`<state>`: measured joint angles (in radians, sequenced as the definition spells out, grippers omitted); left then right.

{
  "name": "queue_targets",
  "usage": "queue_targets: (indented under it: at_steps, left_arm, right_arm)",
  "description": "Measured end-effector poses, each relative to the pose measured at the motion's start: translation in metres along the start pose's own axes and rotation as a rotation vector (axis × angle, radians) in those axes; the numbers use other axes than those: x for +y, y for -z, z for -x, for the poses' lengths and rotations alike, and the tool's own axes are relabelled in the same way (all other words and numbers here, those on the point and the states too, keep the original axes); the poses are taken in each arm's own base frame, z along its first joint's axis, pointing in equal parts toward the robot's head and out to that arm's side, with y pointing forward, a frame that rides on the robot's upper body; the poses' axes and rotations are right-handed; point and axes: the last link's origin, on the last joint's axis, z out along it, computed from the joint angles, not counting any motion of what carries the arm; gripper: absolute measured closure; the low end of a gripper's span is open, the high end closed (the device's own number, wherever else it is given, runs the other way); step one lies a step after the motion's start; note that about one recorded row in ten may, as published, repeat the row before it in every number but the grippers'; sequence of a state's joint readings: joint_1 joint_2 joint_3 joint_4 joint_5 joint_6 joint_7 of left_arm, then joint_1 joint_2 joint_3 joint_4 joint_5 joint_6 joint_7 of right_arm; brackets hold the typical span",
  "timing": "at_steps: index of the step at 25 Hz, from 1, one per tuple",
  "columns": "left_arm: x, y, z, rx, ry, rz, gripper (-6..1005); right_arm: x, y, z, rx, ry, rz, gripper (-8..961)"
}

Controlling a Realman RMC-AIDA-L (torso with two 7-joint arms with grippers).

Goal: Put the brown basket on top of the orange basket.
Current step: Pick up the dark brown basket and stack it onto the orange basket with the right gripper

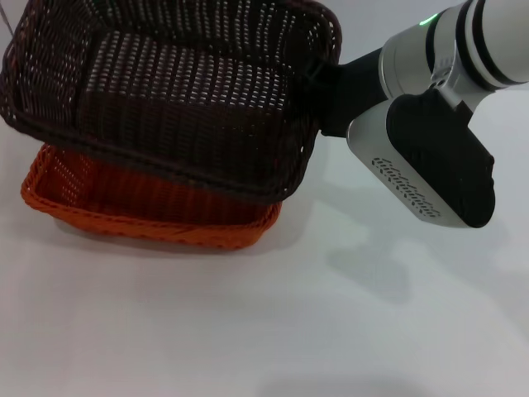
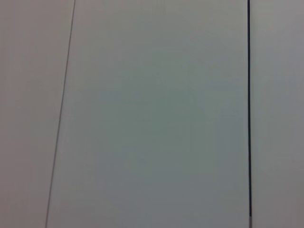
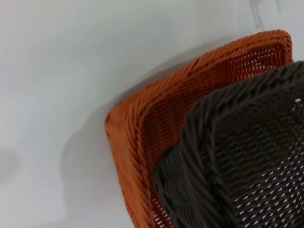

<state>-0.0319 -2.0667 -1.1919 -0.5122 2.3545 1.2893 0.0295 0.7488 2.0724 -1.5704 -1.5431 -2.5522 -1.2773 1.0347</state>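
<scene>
Brown basket [image 1: 178,91] is above the orange basket [image 1: 140,211], tilted and skewed, its near rim overlapping the orange interior; orange basket rests on the white tabletop [image 1: 273,322]. Right hand [image 1: 324,83] at the brown basket's right rim, apparently gripping it, though the fingers are hidden behind the weave and wrist housing, so grip state cannot be told for sure. Right wrist view: brown corner [image 3: 237,156] above the orange basket [image 3: 156,118]. Left hand not seen; its wrist view shows only a pale flat surface
</scene>
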Motion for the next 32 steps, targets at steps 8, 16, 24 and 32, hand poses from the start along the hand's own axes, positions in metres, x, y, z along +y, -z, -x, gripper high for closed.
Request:
queue_targets:
  at_steps: [8, 16, 24, 32]
  left_arm:
    - [-0.012, 0.005, -0.004, 0.030, -0.007, -0.061, 236]
    - [-0.016, 0.009, -0.005, 0.032, -0.009, -0.069, 236]
    - [-0.013, 0.006, -0.004, 0.027, -0.004, -0.063, 236]
    - [-0.014, 0.006, -0.002, 0.020, -0.009, -0.061, 236]
  right_arm:
    - [0.006, -0.013, -0.003, -0.017, 0.000, -0.014, 802]
    - [0.005, -0.025, -0.009, -0.001, -0.008, -0.042, 802]
    - [-0.005, -0.027, -0.001, -0.040, -0.003, -0.075, 803]
    - [-0.004, -0.032, 0.007, -0.058, 0.009, -0.061, 802]
